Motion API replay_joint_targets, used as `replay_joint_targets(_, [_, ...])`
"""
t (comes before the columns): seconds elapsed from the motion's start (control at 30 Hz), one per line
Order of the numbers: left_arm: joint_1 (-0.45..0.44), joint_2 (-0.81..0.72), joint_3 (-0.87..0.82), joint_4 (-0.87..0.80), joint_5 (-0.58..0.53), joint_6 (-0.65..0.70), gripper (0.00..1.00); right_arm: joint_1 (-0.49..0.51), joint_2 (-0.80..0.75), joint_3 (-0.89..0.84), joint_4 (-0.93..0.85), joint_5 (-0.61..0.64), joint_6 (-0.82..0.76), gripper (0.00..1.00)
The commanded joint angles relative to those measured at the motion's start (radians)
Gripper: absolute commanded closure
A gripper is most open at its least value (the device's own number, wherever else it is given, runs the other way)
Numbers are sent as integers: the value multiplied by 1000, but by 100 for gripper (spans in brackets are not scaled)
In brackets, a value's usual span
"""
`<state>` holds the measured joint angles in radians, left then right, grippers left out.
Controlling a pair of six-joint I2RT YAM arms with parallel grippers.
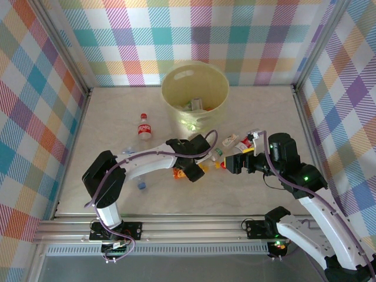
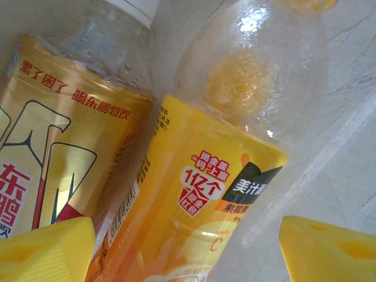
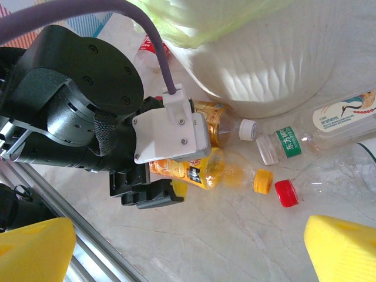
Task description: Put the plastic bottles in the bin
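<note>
**Orange-label bottle between spread left jaws, just in front of the bin**

Bottles lie in a loose cluster on the bench (image 1: 117, 111) on the near side of the bin (image 1: 218, 88), the closest ones almost at its foot. The left gripper (image 2: 188, 247) is down among them with its jaws spread. The orange-label bottle (image 2: 194, 194) lies lengthwise in the gap between the yellow fingertips (image 2: 47, 249), its clear neck pointing away from the wrist. Whether either pad touches it cannot be told. A golden-label bottle (image 2: 64, 158) with a white cap lies against it, on the side nearer the bin.

The right gripper (image 3: 188, 252) hovers over the bench farther from the bin than the cluster. Its jaws are also spread and hold nothing. Between it and the bin lie a bottle with a green neck label and a bird label, and a clear bottle with a red cap (image 3: 286, 192). None of them is between the jaws.

One red-label bottle (image 1: 143, 127) lies alone to the left of the bin, well apart from both grippers.

Inside the bin, the yellow-green liner (image 3: 194, 20) drapes over the rim. A few bottles (image 1: 194, 106) rest at the bottom, though they are too small for their labels to be made out.
</note>
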<state>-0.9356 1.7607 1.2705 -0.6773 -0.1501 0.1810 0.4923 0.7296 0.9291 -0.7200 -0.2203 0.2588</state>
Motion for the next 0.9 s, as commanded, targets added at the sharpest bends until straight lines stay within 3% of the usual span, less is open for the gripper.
replay_joint_targets(0.0, [-12,25,-11,14,-2,16,18,6,-1,-3,-1,3,16,0])
replay_joint_targets(0.37, [-20,53,-24,6,43,-6,12,6,5,-7,6,6,14,0])
replay_joint_targets(0.7, [-82,37,-76,23,11,-115,10,6,2,-6,22,62,48,0])
replay_joint_targets(0.87, [-98,-3,-88,5,-8,-196,7,6,8,-3,22,4,38,0])
